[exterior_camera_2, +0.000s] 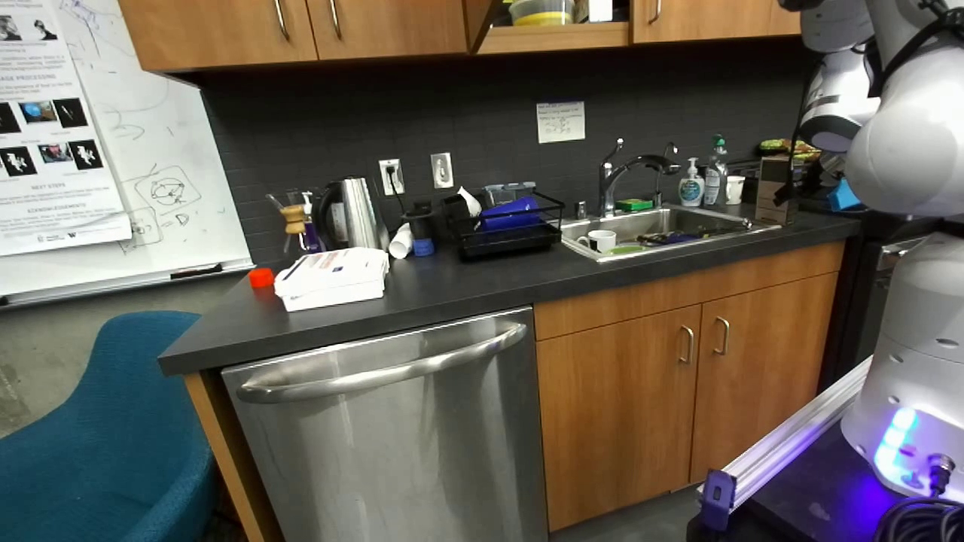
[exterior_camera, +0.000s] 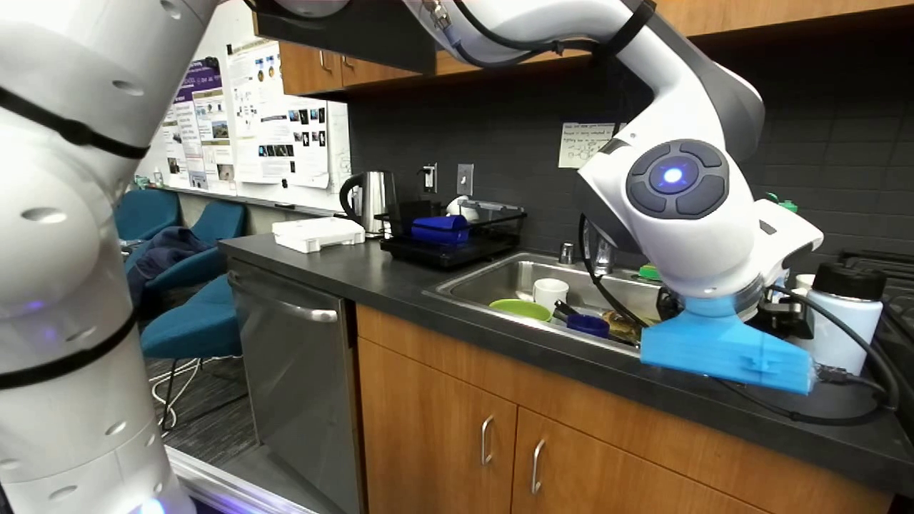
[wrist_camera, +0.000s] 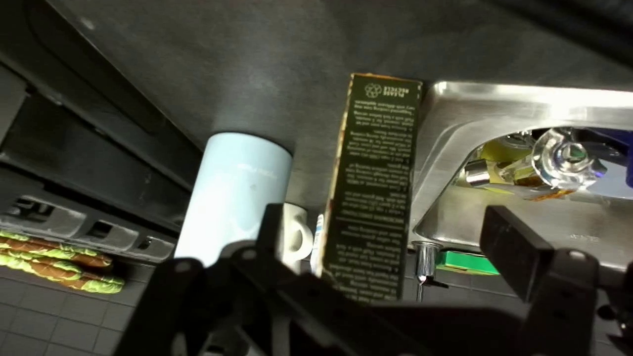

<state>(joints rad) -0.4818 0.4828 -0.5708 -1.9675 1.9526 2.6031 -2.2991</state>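
Observation:
My gripper (wrist_camera: 385, 222) is open, its two black fingers wide apart in the wrist view. A tall dark box with small pale print (wrist_camera: 376, 188) shows between the fingers, with gaps on both sides and no visible contact; its lower part is hidden by the gripper. The box (exterior_camera_2: 773, 192) stands on the counter by the sink's end. A light-blue bottle (wrist_camera: 237, 193) is beside the left finger; its black lid shows in an exterior view (exterior_camera: 850, 280). A white mug (wrist_camera: 295, 232) is partly hidden behind that finger. A blue cover (exterior_camera: 721, 350) hides most of the gripper.
The steel sink (exterior_camera_2: 602, 257) holds dishes, including a white mug (exterior_camera: 550, 293) and green bowl (exterior_camera: 525, 309). A faucet (exterior_camera_2: 640, 162) and soap bottle (exterior_camera_2: 691, 184) stand behind. A dark stove (wrist_camera: 89, 123) borders the counter. A dish rack (exterior_camera_2: 512, 242) and kettle (exterior_camera_2: 361, 214) are farther along.

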